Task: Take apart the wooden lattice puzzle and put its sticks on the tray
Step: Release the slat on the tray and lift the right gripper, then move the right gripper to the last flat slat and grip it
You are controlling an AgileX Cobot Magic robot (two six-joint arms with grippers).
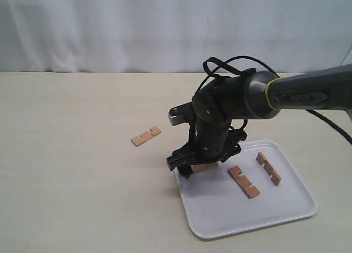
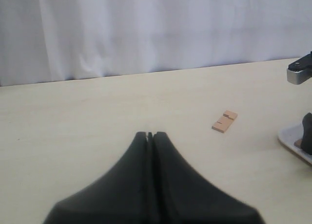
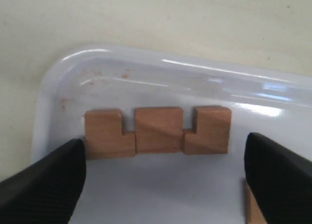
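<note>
No assembled lattice puzzle shows; its sticks lie apart. My right gripper (image 1: 203, 164) hangs low over the white tray's (image 1: 264, 220) far-left corner, open. A notched stick (image 3: 158, 130) lies flat on the tray (image 3: 146, 56) between the spread fingers (image 3: 48, 185) and just ahead of their tips, loose; in the exterior view this stick (image 1: 204, 167) peeks out under the gripper. Two more sticks (image 1: 243, 181) (image 1: 268, 168) lie on the tray to the right. Another stick (image 1: 146, 136) lies on the table left of the tray. My left gripper (image 2: 150, 135) is shut and empty, off the exterior view.
The right arm (image 1: 297, 96) reaches in from the right above the tray's far side, cables looping over it. A white curtain (image 1: 165, 27) closes the back of the table. In the left wrist view the lone stick (image 2: 224, 121) lies ahead of the left gripper.
</note>
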